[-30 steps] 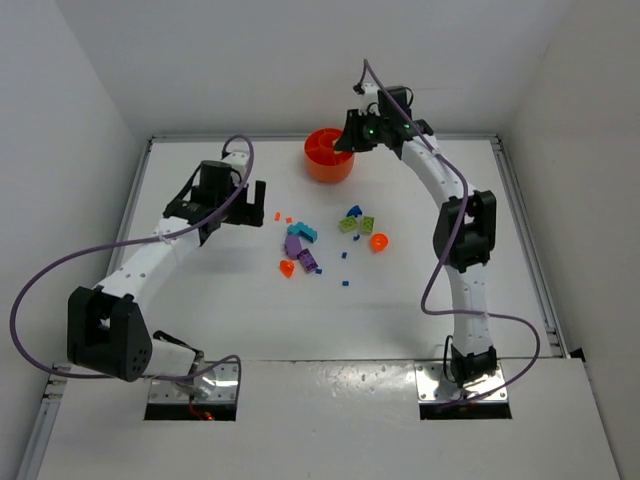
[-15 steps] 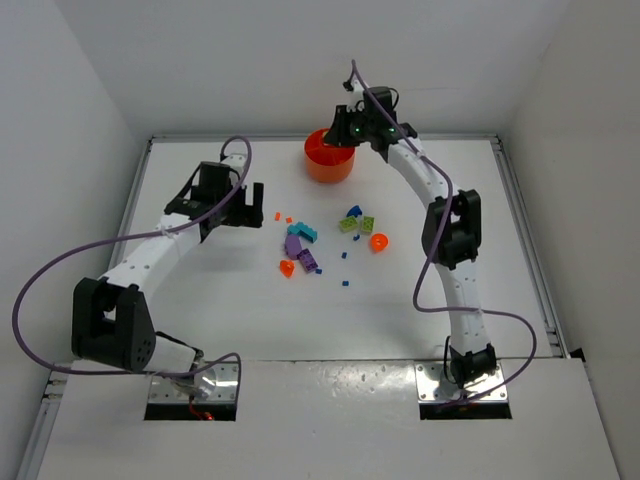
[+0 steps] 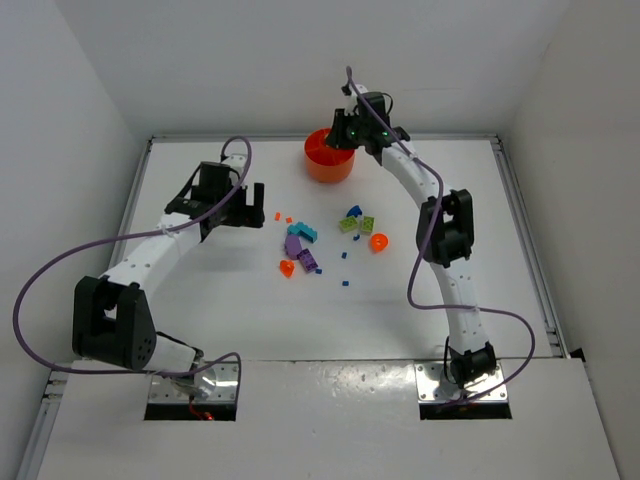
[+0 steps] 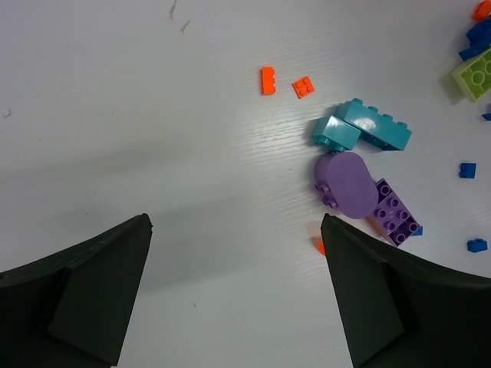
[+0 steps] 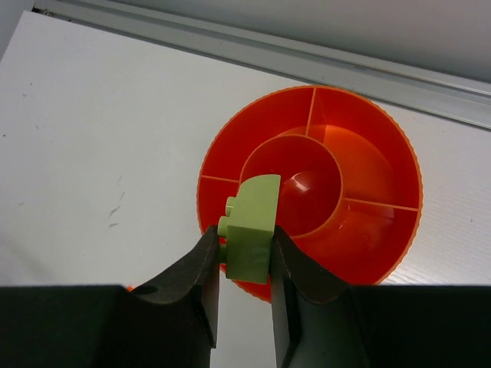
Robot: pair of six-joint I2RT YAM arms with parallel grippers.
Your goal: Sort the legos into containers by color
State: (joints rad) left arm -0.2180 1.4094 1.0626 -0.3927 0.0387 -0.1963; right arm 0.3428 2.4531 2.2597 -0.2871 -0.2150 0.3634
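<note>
- Right gripper (image 5: 245, 264): clenched on a lime green brick (image 5: 252, 222), with one finger on each side face. It is held high over the orange dish (image 5: 387, 222), by judgement so the piece can be dropped into a compartment rather than pushed in.
- Lime green brick: blocky, with one upper corner rounded. Studs project from its left face, so it is gripped lying on its side. It is in the air above the dish's near-left part, overlapping the outer ring and the edge of the central well in the wrist view. Which compartment lies under it cannot be told.
- Orange dish: round and bright, with a finely ribbed rim. A round central well is ringed by outer compartments parted by thin dividers. It stands at the far side of the table (image 3: 200, 300), near the back rail (image 5: 268, 54). No piece shows in the compartments in view, and the near part is hidden behind the brick and fingers.
- Left gripper (image 4: 238, 307): released, jaws wide, nothing between them. It hangs over bare table left of the pile, by judgement parked clear of the delivery yet near enough for a next pick.
- Loose legos, mid-table, well apart from the dish:
  - Two cyan bricks (image 4: 360, 126) touch at an angle.
  - A purple rounded piece (image 4: 343, 184) sits just below them, touching a purple studded brick (image 4: 395, 213).
  - Two tiny orange pieces (image 4: 268, 80) lie apart to the left.
  - To the right are lime green bricks (image 3: 358, 224), a blue piece (image 3: 353, 212) and an orange rounded piece (image 3: 378, 241).
  - Tiny blue squares (image 4: 467, 169) are scattered about.
- Progress, by judgement: early, with most of the pile unsorted.
</note>
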